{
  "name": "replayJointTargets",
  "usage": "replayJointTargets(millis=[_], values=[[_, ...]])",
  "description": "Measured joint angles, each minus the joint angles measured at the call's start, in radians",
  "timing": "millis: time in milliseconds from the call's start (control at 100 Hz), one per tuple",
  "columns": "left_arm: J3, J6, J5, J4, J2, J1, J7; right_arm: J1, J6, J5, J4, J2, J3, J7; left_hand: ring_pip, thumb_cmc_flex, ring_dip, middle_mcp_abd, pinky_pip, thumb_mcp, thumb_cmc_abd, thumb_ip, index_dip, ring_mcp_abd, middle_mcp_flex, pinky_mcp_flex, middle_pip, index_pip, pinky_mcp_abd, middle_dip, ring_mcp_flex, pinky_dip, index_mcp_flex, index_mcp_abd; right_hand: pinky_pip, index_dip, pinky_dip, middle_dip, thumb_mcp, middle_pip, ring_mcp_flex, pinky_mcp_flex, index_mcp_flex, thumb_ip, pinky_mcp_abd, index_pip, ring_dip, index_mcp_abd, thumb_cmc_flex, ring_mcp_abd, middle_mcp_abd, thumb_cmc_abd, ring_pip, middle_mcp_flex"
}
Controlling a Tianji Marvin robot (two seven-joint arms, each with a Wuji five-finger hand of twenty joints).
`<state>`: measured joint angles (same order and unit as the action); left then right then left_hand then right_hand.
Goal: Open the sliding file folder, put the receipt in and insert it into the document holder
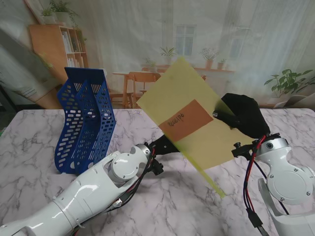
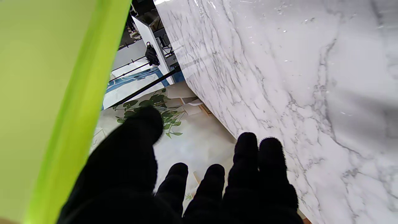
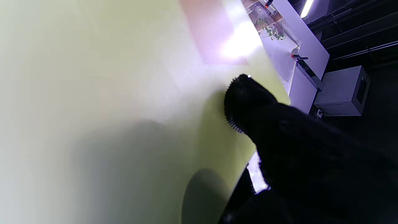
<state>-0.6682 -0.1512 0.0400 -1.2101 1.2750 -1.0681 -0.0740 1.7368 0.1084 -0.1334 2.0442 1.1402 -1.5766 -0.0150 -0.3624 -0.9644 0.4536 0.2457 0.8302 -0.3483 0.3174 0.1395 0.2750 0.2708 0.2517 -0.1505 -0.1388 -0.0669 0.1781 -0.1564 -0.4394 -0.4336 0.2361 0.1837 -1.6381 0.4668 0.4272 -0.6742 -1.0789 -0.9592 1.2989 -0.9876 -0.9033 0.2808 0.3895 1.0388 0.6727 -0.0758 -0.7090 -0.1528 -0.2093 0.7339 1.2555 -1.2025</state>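
Yellow translucent plastic file folder [image 1: 189, 115] with an orange paper receipt [image 1: 185, 119] inside hangs tilted above the marble table [image 1: 29, 147], pinched by the black-gloved right hand [image 1: 239, 114] at its three o'clock edge. The left hand [image 1: 166, 144], at seven o'clock beneath it, seems spread and ungripping. Blue perforated plastic document holder [image 1: 86, 118] stands at nine o'clock.

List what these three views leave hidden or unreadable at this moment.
- Stand view: the black-gloved left hand sits mostly behind the translucent yellow-green plastic file folder, so its grip is unclear.
- Right wrist view: handwriting on the brown paper receipt is unreadable.
- Right wrist view: the folder fills and blurs the picture; only one finger of the black-gloved right hand shows.
- The blue perforated plastic document holder appears in neither wrist view.
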Motion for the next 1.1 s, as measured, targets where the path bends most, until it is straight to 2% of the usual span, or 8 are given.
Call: replayJointTargets(millis=[140, 260, 390, 470, 770, 880, 1000, 1100], values=[[-0.004, 0.002, -0.027, 0.006, -0.014, -0.001, -0.049, 0.000, 0.001, -0.010, -0.001, 0.001, -0.005, 0.009, 0.000, 0.001, -0.001, -0.002, 0.000, -0.181, 0.001, 0.090, 0.001, -0.010, 0.000, 0.002, 0.000, 0.000, -0.011, 0.000, 0.001, 0.000, 0.000, 0.000, 0.005, 0.000, 0.000, 0.000, 0.001, 0.000, 0.000, 0.000, 0.000, 0.000, 0.000, 0.000, 0.000, 0.000, 0.000, 0.000, 0.000, 0.000, 0.000, 0.000], [-0.029, -0.010, -0.029, -0.012, -0.042, -0.019, -0.115, 0.000, 0.001, -0.024, -0.002, 0.002, -0.005, 0.020, 0.012, 0.103, -0.022, -0.013, 0.000, -0.168, 0.036, 0.093, 0.001, -0.011, -0.014, 0.016, -0.010, 0.003, -0.013, 0.000, 0.008, 0.001, -0.001, 0.000, 0.005, 0.000, 0.000, 0.000, 0.001, 0.000, 0.000, 0.000, 0.000, 0.000, 0.000, 0.000, 0.000, 0.000, 0.000, 0.000, 0.000, 0.000, 0.000, 0.000], [-0.040, -0.042, -0.006, -0.025, -0.063, -0.041, -0.118, -0.001, -0.001, -0.027, -0.002, 0.003, -0.003, 0.025, 0.024, 0.153, -0.024, -0.015, -0.011, 0.101, 0.139, -0.104, -0.014, -0.015, -0.025, 0.026, -0.008, 0.028, -0.022, 0.000, 0.026, 0.010, -0.026, 0.008, 0.005, 0.000, 0.000, -0.001, 0.001, 0.000, 0.000, 0.000, 0.000, 0.000, 0.000, 0.000, 0.000, 0.000, 0.000, 0.000, 0.000, -0.001, 0.000, 0.000], [-0.040, -0.055, 0.006, -0.025, -0.066, -0.047, -0.118, -0.001, -0.002, -0.027, -0.002, 0.003, -0.002, 0.026, 0.024, 0.179, -0.024, -0.015, -0.012, 0.161, 0.177, -0.153, -0.014, -0.015, -0.025, 0.026, -0.008, 0.032, -0.022, 0.000, 0.026, 0.011, -0.026, 0.013, 0.007, 0.000, 0.000, -0.001, 0.001, 0.000, 0.000, 0.000, 0.000, 0.000, 0.000, 0.000, 0.000, 0.000, 0.000, 0.000, 0.000, -0.001, 0.000, 0.000], [-0.038, -0.073, 0.071, -0.022, -0.046, -0.061, -0.077, -0.001, -0.022, -0.004, 0.001, 0.003, -0.001, 0.009, 0.024, 0.219, -0.024, -0.065, -0.012, 0.174, 0.211, -0.181, -0.015, -0.022, -0.008, 0.013, -0.010, 0.033, -0.022, -0.001, 0.012, 0.011, -0.026, 0.004, 0.007, 0.000, 0.000, -0.001, 0.014, 0.000, 0.000, 0.000, 0.001, 0.000, 0.000, 0.000, 0.000, 0.000, 0.000, 0.000, 0.000, -0.009, 0.000, 0.000], [-0.031, -0.068, 0.117, -0.015, -0.031, -0.053, -0.067, 0.000, -0.026, 0.002, 0.004, 0.003, -0.001, 0.003, 0.024, 0.214, -0.024, -0.115, -0.012, 0.193, 0.156, -0.182, -0.015, -0.025, 0.026, 0.003, -0.015, 0.004, -0.023, -0.007, -0.001, 0.011, -0.006, -0.076, 0.008, 0.000, 0.000, -0.002, 0.014, 0.000, 0.000, 0.000, 0.001, 0.000, 0.000, 0.000, 0.000, 0.000, 0.000, 0.000, 0.000, -0.010, 0.000, 0.000], [-0.031, -0.058, 0.164, -0.019, -0.016, -0.048, -0.060, 0.000, -0.027, 0.000, 0.004, 0.002, 0.000, 0.003, 0.024, 0.126, -0.025, -0.157, 0.017, 0.305, 0.005, -0.182, 0.041, -0.033, 0.117, -0.019, -0.047, -0.103, -0.023, -0.021, -0.047, 0.011, 0.131, -0.176, 0.009, 0.000, 0.001, -0.003, 0.014, 0.000, 0.000, 0.001, 0.001, 0.000, 0.000, 0.000, 0.000, 0.000, 0.000, 0.000, 0.000, -0.010, 0.000, 0.000], [-0.039, -0.042, 0.174, -0.041, -0.011, -0.053, -0.050, 0.000, -0.028, -0.001, 0.004, 0.002, 0.002, 0.003, 0.008, 0.013, -0.031, -0.178, 0.054, 0.318, -0.099, -0.182, 0.117, -0.044, 0.313, -0.055, -0.087, -0.245, -0.023, -0.050, -0.140, 0.000, 0.324, -0.174, 0.009, 0.000, 0.001, -0.003, 0.015, 0.000, 0.000, 0.001, 0.001, 0.000, 0.000, 0.000, 0.001, 0.000, 0.000, 0.000, 0.000, -0.011, 0.000, 0.000]])
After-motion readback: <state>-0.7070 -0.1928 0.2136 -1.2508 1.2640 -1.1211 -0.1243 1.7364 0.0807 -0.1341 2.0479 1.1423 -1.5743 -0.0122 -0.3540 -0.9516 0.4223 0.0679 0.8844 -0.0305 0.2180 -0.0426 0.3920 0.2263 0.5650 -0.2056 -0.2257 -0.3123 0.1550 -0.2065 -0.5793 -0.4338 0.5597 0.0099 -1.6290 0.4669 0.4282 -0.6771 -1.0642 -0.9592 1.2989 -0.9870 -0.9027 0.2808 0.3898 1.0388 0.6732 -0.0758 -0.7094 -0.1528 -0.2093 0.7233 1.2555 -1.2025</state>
